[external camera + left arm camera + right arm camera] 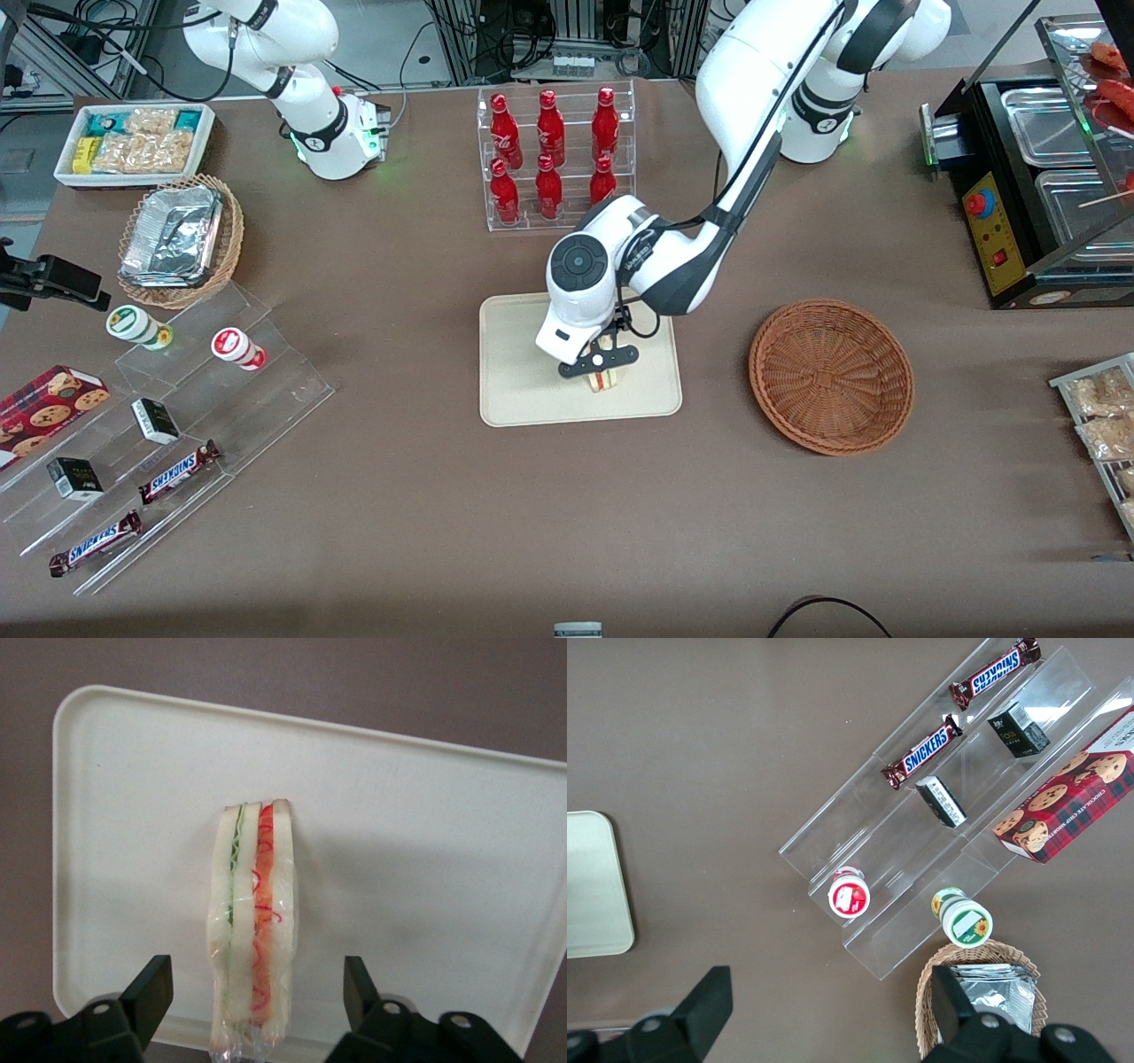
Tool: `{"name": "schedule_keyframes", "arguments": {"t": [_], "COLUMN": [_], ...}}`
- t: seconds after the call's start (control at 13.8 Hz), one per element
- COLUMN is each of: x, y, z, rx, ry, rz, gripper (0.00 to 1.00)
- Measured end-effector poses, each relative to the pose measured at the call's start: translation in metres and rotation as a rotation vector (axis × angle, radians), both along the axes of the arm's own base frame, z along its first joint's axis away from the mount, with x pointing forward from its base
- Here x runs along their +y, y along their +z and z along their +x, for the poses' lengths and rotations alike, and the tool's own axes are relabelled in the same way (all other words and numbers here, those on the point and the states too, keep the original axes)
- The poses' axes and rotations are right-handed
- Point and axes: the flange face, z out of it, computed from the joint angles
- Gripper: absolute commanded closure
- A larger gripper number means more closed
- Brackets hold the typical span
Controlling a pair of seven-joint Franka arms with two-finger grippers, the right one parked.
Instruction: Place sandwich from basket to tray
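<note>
The sandwich [605, 381] [252, 921], a wrapped wedge of white bread with green and red filling, stands on edge on the cream tray [523, 354] [399, 859], roughly in the tray's middle. My left gripper [600, 361] [257, 983] hangs just above it, open, one finger on each side of the wedge with a clear gap on both sides. The reddish-brown wicker basket [831, 377] sits beside the tray toward the working arm's end of the table, with nothing in it.
A clear rack of red bottles [554, 159] stands farther from the front camera than the tray. Toward the parked arm's end are a stepped acrylic stand with snacks [177, 408], a tan basket of foil trays [177, 239] and a white snack bin [133, 142].
</note>
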Motion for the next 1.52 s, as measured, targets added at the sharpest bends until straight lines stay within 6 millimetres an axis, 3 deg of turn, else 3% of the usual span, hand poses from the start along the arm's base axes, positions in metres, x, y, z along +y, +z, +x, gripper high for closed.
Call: {"name": "schedule_keyframes", "arguments": {"t": [0.15,0.29,0.51,0.8,1.16,1.31,1.52], "x": [0.014,0.043,0.106,0.198,0.297,0.337,0.378], "y": [0.033,0.065,0.098,0.117,0.122,0.133,0.156], "z": [0.016,0.038,0.075,0.107,0.118,0.116,0.102], "rx": [-0.004,-0.006,-0.006,0.044,0.079,0.080,0.067], "ry": [0.018,-0.027,-0.130,-0.093,-0.196,-0.236,-0.268], "rz": [0.002,-0.004,-0.016,0.002,-0.015,-0.026,-0.035], "gripper": [0.00,0.00,0.00,0.00,0.00,0.00,0.00]}}
